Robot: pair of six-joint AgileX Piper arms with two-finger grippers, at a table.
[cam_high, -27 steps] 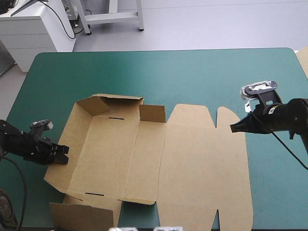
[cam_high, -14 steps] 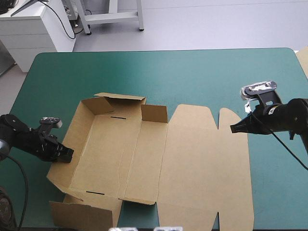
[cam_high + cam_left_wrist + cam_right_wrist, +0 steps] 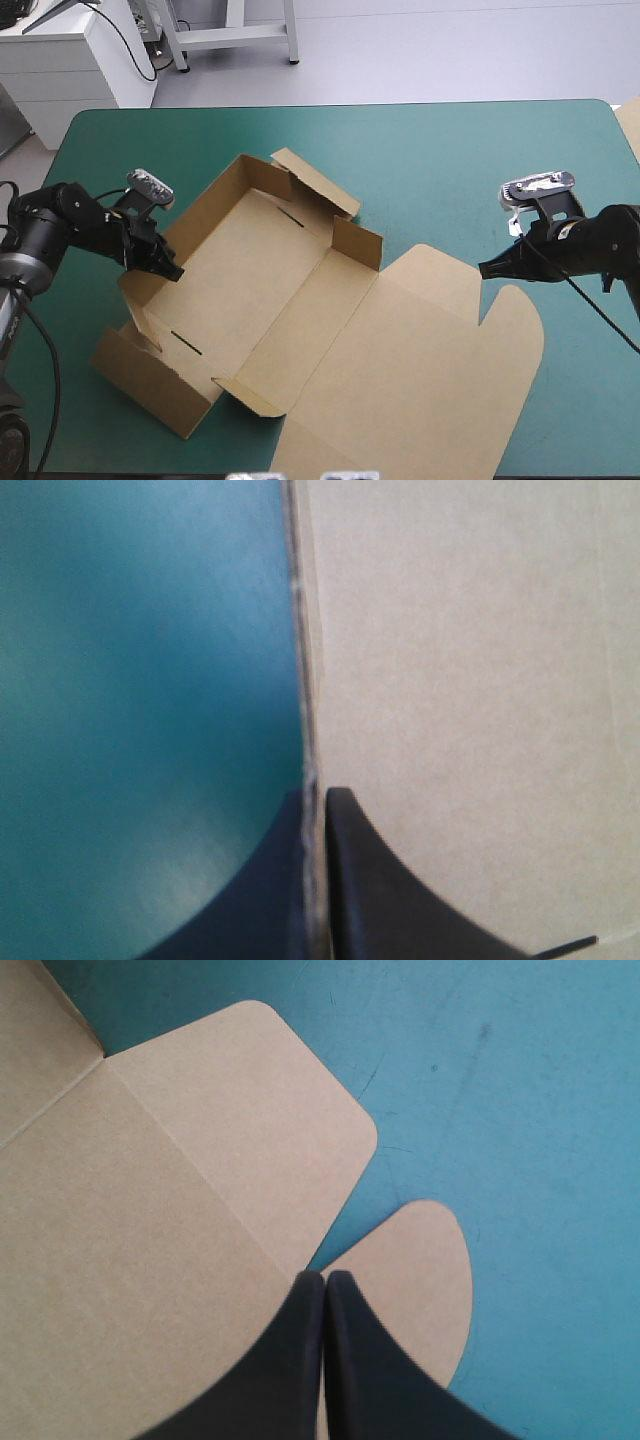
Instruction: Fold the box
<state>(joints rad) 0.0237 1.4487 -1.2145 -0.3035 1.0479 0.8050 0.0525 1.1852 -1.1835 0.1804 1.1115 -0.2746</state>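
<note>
1. Left gripper [image 3: 163, 268] [image 3: 315, 796]: its black fingers are clamped on the upright left wall of the brown box [image 3: 300, 300], the board's edge pinched between them.
2. Right gripper [image 3: 487, 268] [image 3: 325, 1278]: fingers pressed together with nothing between, the tip over the notch between the lid's two rounded flaps [image 3: 250, 1100].
3. The box lies askew at mid-table, its lid [image 3: 420, 380] flat toward the near edge.
4. Beyond the lid is the tray, its walls raised.
5. Bare teal-green cover [image 3: 430, 160] runs on to the far edge.

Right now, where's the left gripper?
High view: at the table's left side, the left gripper is shut on the box's raised left wall.
</note>
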